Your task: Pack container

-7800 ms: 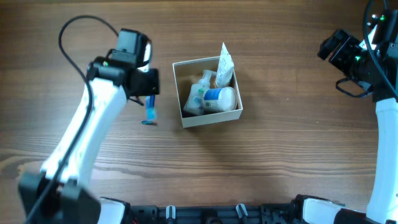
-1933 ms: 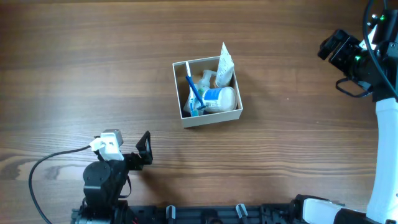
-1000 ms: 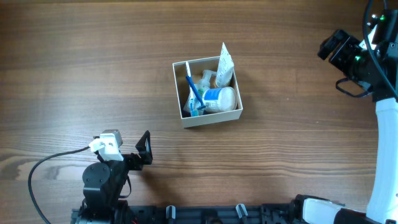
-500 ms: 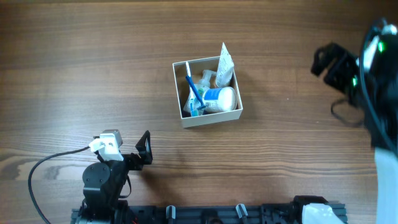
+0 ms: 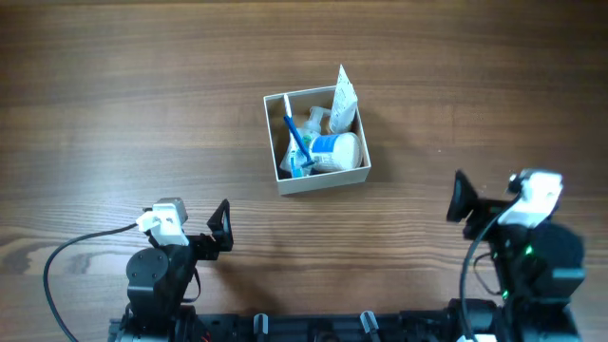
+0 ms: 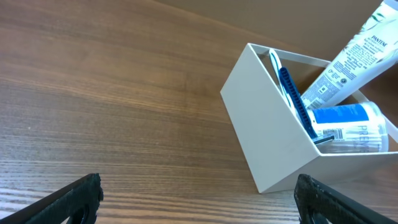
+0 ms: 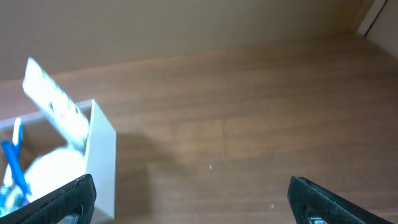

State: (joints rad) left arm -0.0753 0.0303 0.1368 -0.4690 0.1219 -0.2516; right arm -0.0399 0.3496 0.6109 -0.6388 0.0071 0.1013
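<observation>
The right pincer [image 7: 189,200] is drawing back to park like the left pincer [image 6: 200,198] — both gaping, empty — so the container [image 5: 316,179] looks packed.

Container [image 5: 321,181] sits on the worktop [image 5: 142,95], about mid-width and toward the far side from the arm bases. Nothing else lies on the worktop around it.

Inside the container:
- toothbrush [image 5: 296,141] along the left wall, running far to near, propped at a slant.
- bottle [image 5: 337,150] on its side in the near right part, just right of the toothbrush.
- tube [image 5: 344,93] in the far right corner, tilted, top end sticking out over the rim.
- smaller items behind the bottle, between toothbrush and tube; cannot tell what they are.

Left fingers [image 5: 220,226] at the near edge, left of the container, well apart from it. Right fingers [image 5: 460,198] at the near edge, right of the container, also well apart.
</observation>
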